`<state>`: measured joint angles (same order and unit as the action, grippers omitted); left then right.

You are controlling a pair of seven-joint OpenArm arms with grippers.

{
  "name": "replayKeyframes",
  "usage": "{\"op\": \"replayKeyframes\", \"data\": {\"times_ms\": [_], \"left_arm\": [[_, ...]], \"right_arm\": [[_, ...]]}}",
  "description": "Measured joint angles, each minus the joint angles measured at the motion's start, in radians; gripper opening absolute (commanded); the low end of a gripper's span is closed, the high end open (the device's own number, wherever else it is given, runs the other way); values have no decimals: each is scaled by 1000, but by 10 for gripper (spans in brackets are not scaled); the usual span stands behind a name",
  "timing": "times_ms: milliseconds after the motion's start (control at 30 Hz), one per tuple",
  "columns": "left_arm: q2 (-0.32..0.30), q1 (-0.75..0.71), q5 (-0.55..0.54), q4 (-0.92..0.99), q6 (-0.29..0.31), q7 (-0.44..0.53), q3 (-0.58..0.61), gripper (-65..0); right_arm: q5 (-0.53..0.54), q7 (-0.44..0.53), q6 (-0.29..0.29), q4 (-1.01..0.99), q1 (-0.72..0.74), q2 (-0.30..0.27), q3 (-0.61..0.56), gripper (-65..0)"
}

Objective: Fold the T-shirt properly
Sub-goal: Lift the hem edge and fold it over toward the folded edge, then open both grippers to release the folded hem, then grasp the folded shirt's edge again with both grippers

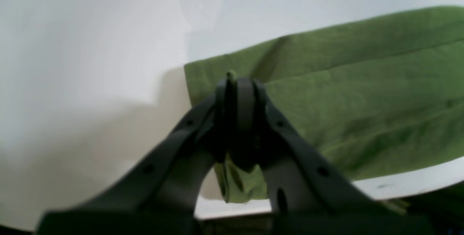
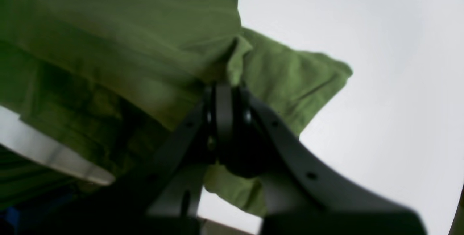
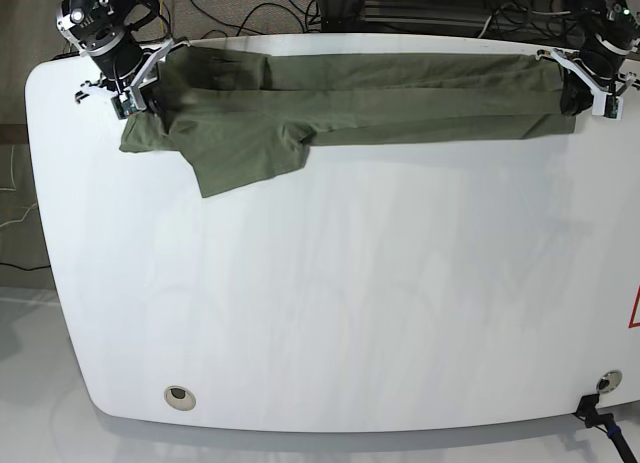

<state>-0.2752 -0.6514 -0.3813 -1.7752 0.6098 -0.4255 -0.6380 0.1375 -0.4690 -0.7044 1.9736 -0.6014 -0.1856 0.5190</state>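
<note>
A: Well, where is your cloth right now?

B: Your T-shirt (image 3: 380, 108) lies stretched in a long narrow band along the far edge of the white table (image 3: 330, 303), folded lengthwise, with one sleeve (image 3: 245, 158) flopping out toward the near side at the right arm's end.

A: And your grippers?

B: Your left gripper (image 1: 240, 82) is clenched on the T-shirt; in the left wrist view a bit of green pokes out above the closed jaws and more bunches below them. It sits at the band's end on the base view's right (image 3: 590, 88).

A: The other one?

B: Your right gripper (image 2: 226, 93) is likewise pinched tight on the T-shirt (image 2: 127, 46), cloth gathered at its tips and hanging beneath. In the base view it holds the opposite end (image 3: 135, 88), beside the sleeve.
</note>
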Motion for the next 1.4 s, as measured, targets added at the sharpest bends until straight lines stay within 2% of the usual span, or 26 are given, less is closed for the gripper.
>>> {"op": "replayKeyframes", "data": {"times_ms": [233,267,333,400,467,500,567,800,933,1033,1167,1300,1400], "left_arm": [[-1,20,130,97,1,-1,9,-650],[-6,38,134,108,5,0,16,-650],[-40,74,137,156,16,5,46,-632],[-79,92,129,204,11,16,63,-411],[-86,109,142,215,-7,10,57,-215],[-84,122,152,215,-6,3,56,-148],[-79,143,151,215,-3,0,57,-68],[-78,138,146,151,3,-7,46,-57],[-82,144,61,61,-8,3,-10,-57],[-79,130,13,0,0,-16,-11,-57],[-76,124,-48,-68,1,-73,-3,-57],[-13,111,-47,-69,-2,-84,-2,-57],[2,95,-45,-68,-8,-84,14,-60]], "right_arm": [[1,10,-6,-117,6,22,-3,-650],[0,12,-5,-142,9,21,-3,-624],[-3,7,-2,-166,19,19,-1,-531],[-3,9,0,-171,31,19,-1,-439],[-2,17,0,-186,42,19,-1,-361],[-3,11,0,-190,44,13,-2,-327],[-4,11,1,-191,55,2,0,-294],[-6,-7,5,-167,72,-14,0,-294],[-2,12,5,-64,77,-12,1,-294],[-1,7,5,-33,80,-10,0,-294],[115,3,7,3,69,14,2,-295],[183,-6,5,8,31,17,-2,-295],[236,0,11,7,3,17,-2,-321]]}}
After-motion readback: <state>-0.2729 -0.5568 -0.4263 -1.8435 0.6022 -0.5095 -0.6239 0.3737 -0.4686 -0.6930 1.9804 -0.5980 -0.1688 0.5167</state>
